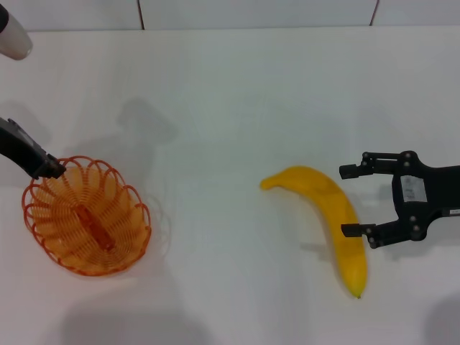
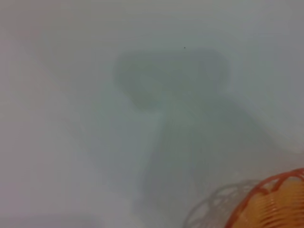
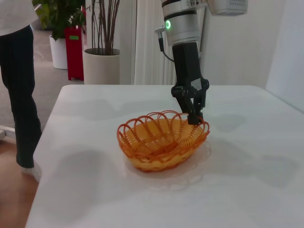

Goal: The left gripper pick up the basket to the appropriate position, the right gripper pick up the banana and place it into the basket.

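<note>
Looped orange wire basket (image 1: 86, 217) at left, glossy yellow banana (image 1: 330, 219) at right, both on the white table (image 1: 237, 108).
Left gripper (image 1: 49, 168) closes on the basket's far rim, arm slanting down; right gripper (image 1: 352, 201), level, jaws spread, flanks the banana's middle.

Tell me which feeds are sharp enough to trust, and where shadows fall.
Head view: sharp; soft shadows on the table, none hiding the banana or the right pincer. Left wrist view: hazy and out of focus, only the orange wire basket rim recognisable. Right wrist view: clear; the left pincer at that rim.
</note>
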You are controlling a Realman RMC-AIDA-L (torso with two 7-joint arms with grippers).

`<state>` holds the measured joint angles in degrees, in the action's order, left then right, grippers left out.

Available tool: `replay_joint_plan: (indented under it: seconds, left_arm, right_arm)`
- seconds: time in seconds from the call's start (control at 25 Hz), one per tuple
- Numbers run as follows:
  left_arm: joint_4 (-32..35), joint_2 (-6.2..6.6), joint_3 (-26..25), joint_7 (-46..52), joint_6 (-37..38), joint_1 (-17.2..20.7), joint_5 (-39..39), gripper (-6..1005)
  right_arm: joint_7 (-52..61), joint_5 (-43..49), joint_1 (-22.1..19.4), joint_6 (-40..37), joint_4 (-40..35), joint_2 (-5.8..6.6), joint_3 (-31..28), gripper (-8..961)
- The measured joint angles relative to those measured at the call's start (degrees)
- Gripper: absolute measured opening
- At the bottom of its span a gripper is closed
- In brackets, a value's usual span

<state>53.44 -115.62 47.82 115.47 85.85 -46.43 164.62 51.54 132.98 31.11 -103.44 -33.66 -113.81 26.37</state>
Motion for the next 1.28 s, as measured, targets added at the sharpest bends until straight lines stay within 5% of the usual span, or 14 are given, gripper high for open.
replay_joint_plan:
  seconds: [0.36, 1.28]
  left_arm:
    - [0.00, -0.44, 0.31, 0.10, 0.05, 0.07, 0.00, 139]
    - [-0.08, -0.50, 0.36, 2.08, 0.37, 0.08, 0.00, 66]
  right_arm:
    - [0.74, 0.00, 0.08, 0.00, 0.00, 0.05, 0.00, 886]
    - [0.75, 0.00, 0.09, 0.00, 0.00, 0.09, 0.00, 885]
